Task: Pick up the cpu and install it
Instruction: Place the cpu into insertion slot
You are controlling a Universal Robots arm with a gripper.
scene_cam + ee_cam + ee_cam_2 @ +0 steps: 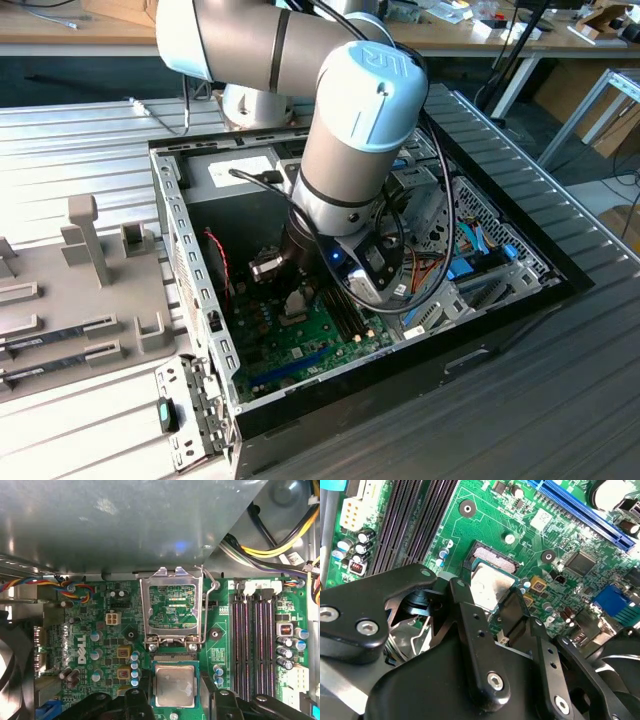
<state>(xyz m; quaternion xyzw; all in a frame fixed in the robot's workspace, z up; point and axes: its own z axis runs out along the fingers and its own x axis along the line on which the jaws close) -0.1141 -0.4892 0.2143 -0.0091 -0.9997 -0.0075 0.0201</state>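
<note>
The cpu (pixel 175 685), a flat square chip with a silver top and a thin green rim, sits between my gripper's two black fingers (pixel 207 695) in both wrist views. My gripper (pixel 490 600) is shut on the cpu (pixel 490 585) by two opposite edges. The chip is just over the motherboard's socket (pixel 492 557), a little off it, so a strip of the socket's contacts (pixel 172 657) shows beside it. The socket's metal load plate (pixel 172 580) stands flipped open. In the exterior view the arm reaches down into the open computer case, with the gripper (pixel 293 295) low over the green board (pixel 300 350).
Black memory slots (pixel 252 645) run beside the socket. Bundled power cables (pixel 270 545) and a grey metal box (pixel 125 520) hang close above the board. A black fan (pixel 10 670) sits at the board's edge. A grey fixture tray (pixel 70 300) lies on the exterior view's left.
</note>
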